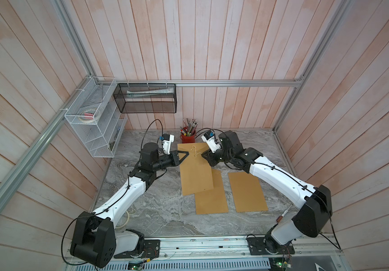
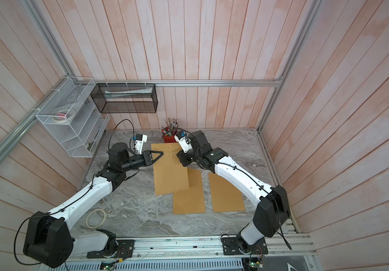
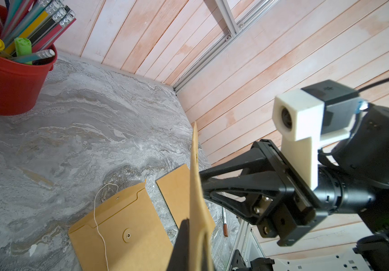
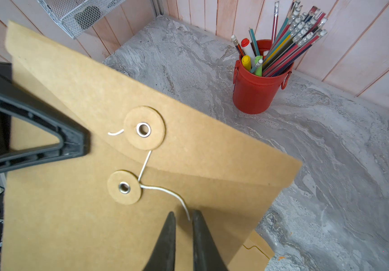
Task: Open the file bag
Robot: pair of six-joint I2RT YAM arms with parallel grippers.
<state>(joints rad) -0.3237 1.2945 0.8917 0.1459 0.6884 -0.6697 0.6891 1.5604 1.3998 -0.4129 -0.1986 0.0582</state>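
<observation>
The left gripper (image 1: pixel 188 153) clamped the bag (image 1: pixel 195 174); the right gripper (image 4: pixel 184 217), jaws narrowly apart, straddled the string (image 4: pixel 165 190) end. The flap (image 4: pixel 90 89) was unopened.

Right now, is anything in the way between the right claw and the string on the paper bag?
Nothing visible is. The loose end of the string lies between the open jaws of the right gripper, over the file bag, which the left gripper pinches.

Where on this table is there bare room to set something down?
Free: the front marble strip between the flat file bags and base rail; the far corner behind the right arm. Crowded: the middle, where left gripper and right gripper meet at the raised file bag by the red pen pot.
</observation>
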